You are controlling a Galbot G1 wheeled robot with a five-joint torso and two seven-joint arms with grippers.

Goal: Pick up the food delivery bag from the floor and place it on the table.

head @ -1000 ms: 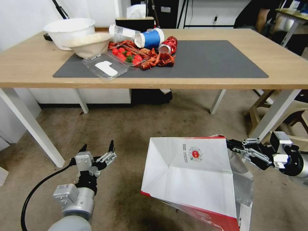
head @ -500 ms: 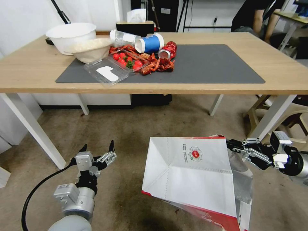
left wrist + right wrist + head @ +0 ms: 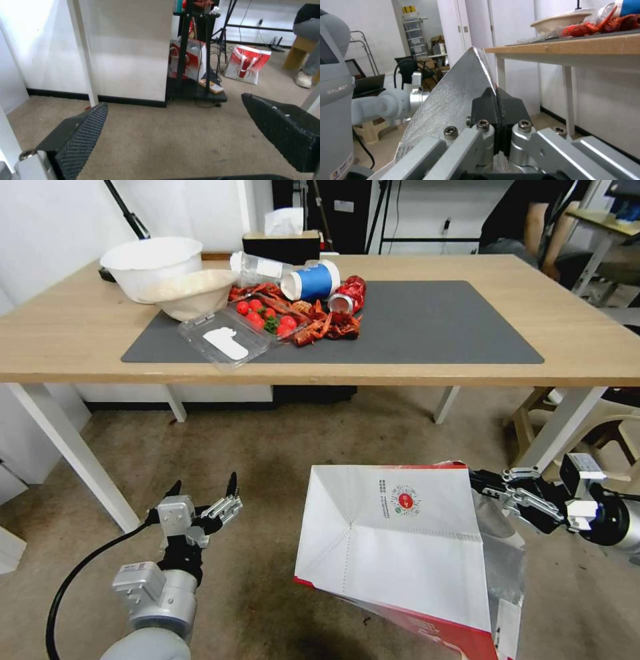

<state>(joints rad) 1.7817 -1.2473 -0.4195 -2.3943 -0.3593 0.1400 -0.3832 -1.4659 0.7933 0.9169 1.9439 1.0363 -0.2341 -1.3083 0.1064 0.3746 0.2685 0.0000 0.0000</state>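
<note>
Right wrist view: right pincer [image 3: 497, 100] clamped tight on the foil-lined edge of the food delivery bag [image 3: 453, 95], a detail the head view also shows at the bag's corner. Head view: the food delivery bag [image 3: 400, 540] hangs tilted off the right pincer [image 3: 481, 481], over the floor [image 3: 267, 460], white face with small round red logo, red side panel lowest. Tabletop [image 3: 587, 333] lies beyond both pincers. Left pincer [image 3: 203, 492] spread wide, holding nothing, beside the bag.
</note>
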